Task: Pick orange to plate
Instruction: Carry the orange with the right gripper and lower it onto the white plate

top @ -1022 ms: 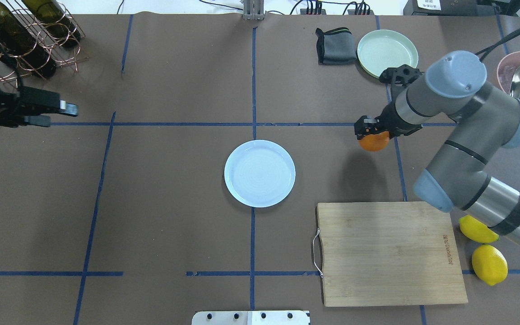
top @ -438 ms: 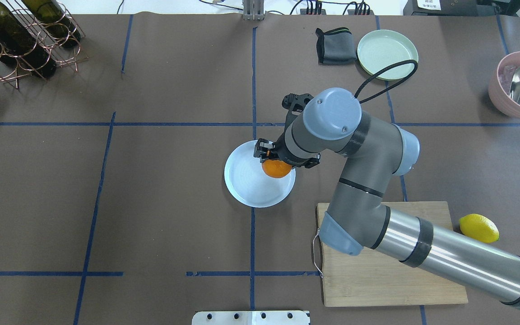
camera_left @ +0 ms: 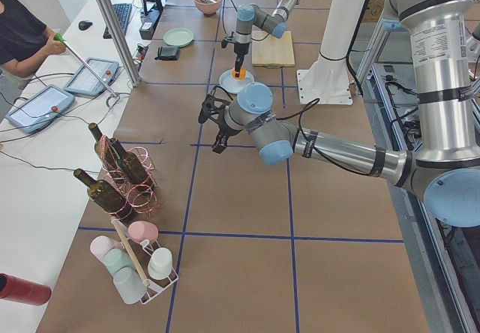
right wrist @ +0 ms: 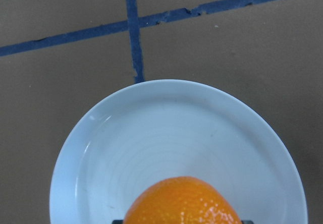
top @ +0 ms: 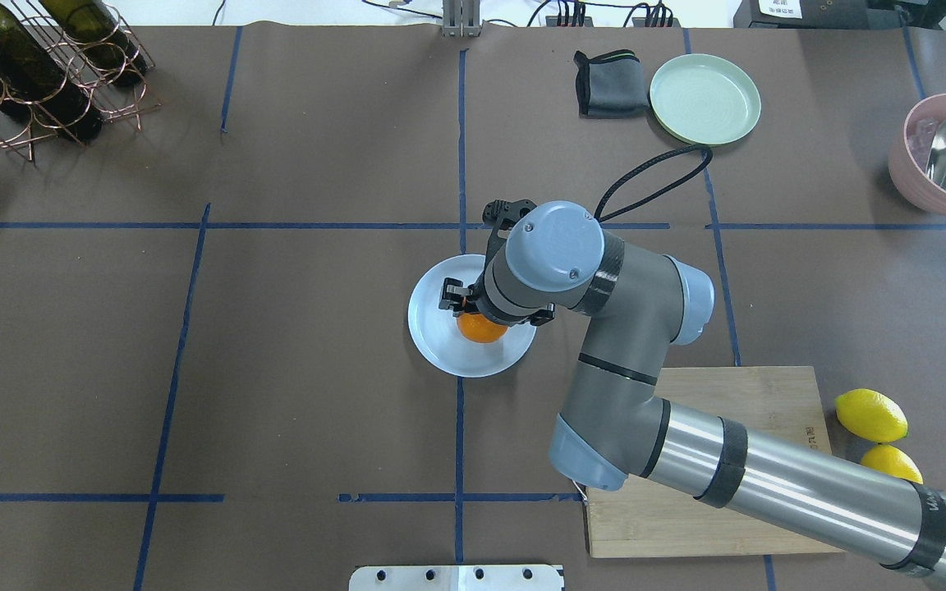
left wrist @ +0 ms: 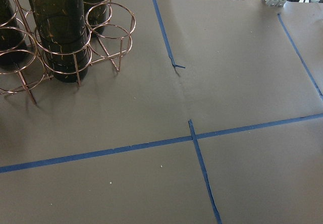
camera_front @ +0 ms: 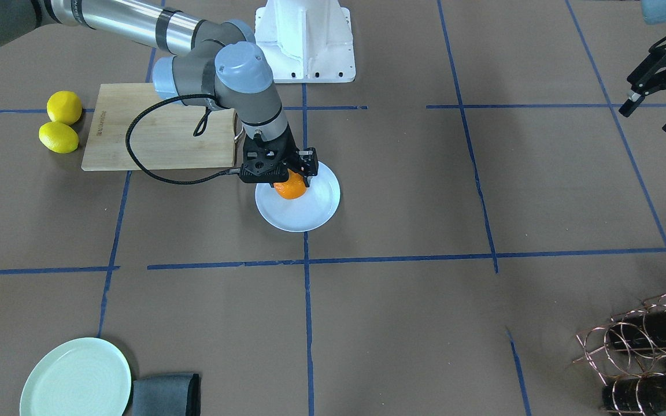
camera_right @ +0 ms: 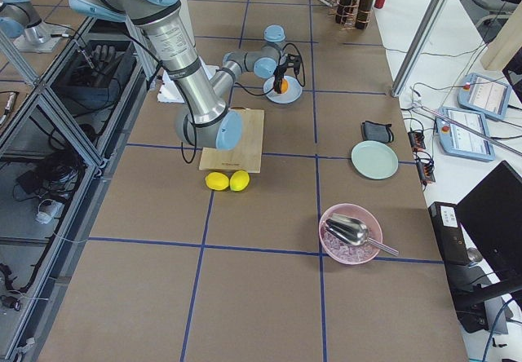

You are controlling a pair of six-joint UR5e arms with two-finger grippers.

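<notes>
The orange point(top: 481, 329) hangs low over the pale bluish-white plate point(top: 433, 328) in the middle of the table, with my right gripper point(top: 473, 316) shut on it. From the front the orange point(camera_front: 290, 188) sits over the half of the plate point(camera_front: 310, 216) nearest the robot. The right wrist view has the orange point(right wrist: 181, 202) at the bottom edge, above the plate point(right wrist: 151, 133). Whether the fruit touches the plate I cannot tell. My left gripper point(camera_front: 651, 117) hovers open and empty far off near the table's left side.
A wooden cutting board point(top: 769, 394) lies partly under my right arm, with two lemons point(top: 871, 414) beside it. At the back right are a mint-green plate point(top: 704, 97), a grey cloth point(top: 608, 82) and a pink bowl with a scoop point(top: 945, 160). A copper wine rack point(top: 38, 74) stands back left.
My right arm carried the orange leftward from the table's right side to over the plate, then further in and lower. The left gripper left the overhead view.
</notes>
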